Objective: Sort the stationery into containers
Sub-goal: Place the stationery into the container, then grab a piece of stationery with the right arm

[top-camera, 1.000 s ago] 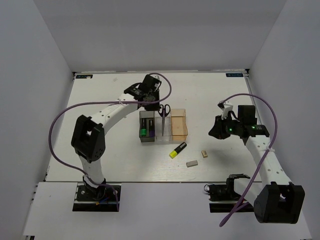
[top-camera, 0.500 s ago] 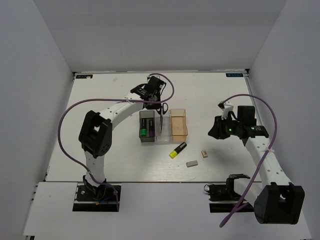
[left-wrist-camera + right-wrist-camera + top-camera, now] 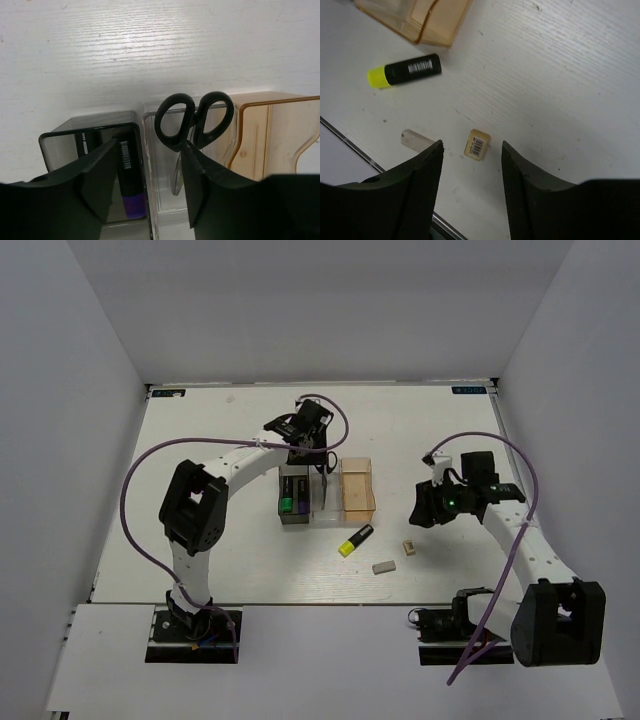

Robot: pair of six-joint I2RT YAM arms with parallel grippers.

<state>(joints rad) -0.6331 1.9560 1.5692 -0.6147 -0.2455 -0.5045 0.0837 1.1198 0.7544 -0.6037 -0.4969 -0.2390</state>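
The black-handled scissors [image 3: 192, 120] stand blades-down in the clear bin [image 3: 325, 502], handles leaning on its far wall. My left gripper [image 3: 150, 195] hangs open just above them and holds nothing; its right finger [image 3: 200, 180] is close against the handles. The dark grey bin [image 3: 283, 490] holds a purple-ended highlighter [image 3: 131, 192] and a green-ended one [image 3: 287, 504]. The orange bin [image 3: 358, 490] has nothing showing in it. My right gripper [image 3: 471, 150] is open above the beige eraser [image 3: 477, 144]. The grey eraser [image 3: 417, 140] and the yellow-ended highlighter [image 3: 405, 71] lie nearby on the table.
The three bins [image 3: 325, 495] stand side by side mid-table. In the right wrist view the table's near edge with a metal strip [image 3: 350, 145] runs just beyond the grey eraser. White walls enclose the table on three sides.
My left gripper has opened and come down toward the scissors, which still stand in the clear bin. My right gripper has opened wider and shifted down toward the erasers.
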